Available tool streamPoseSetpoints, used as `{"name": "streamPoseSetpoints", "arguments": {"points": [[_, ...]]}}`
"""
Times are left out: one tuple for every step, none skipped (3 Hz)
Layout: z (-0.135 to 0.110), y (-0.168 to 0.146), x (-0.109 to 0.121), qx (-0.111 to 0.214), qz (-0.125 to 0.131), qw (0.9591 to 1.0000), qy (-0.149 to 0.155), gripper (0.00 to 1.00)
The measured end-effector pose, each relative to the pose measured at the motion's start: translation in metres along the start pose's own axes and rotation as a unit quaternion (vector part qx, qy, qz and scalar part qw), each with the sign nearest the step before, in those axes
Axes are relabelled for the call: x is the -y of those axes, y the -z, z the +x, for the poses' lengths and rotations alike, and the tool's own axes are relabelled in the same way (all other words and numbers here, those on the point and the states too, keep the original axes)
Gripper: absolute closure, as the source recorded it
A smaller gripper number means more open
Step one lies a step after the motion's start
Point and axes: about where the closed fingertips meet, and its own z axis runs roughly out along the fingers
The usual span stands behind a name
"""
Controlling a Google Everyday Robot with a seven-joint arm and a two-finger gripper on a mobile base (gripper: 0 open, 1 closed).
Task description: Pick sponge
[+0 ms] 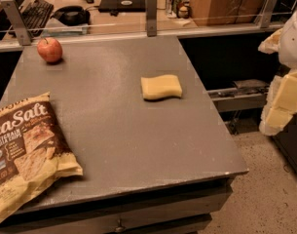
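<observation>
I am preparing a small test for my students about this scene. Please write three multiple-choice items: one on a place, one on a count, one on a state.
1. Where is the apple?
A) near the far left corner of the table
B) on the floor
C) at the table's near right corner

2. How many things lie on the table?
A) one
B) three
C) six

3. In what state is the sponge?
A) held up in the air
B) torn into pieces
C) lying flat on the table, untouched

Answers:
1 A: the apple sits by the far left corner.
2 B: the apple, the sponge and the chip bag are the three.
3 C: the gripper is beyond the table's right edge, apart from the sponge.
</observation>
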Motion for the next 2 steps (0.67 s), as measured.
{"name": "streamPoseSetpoints", "arguments": {"points": [[0.0,0.0,0.0,0.0,0.0,1.0,0.0,0.0],[-0.019,-0.023,0.008,0.028,-0.007,0.9996,0.009,0.0]]}}
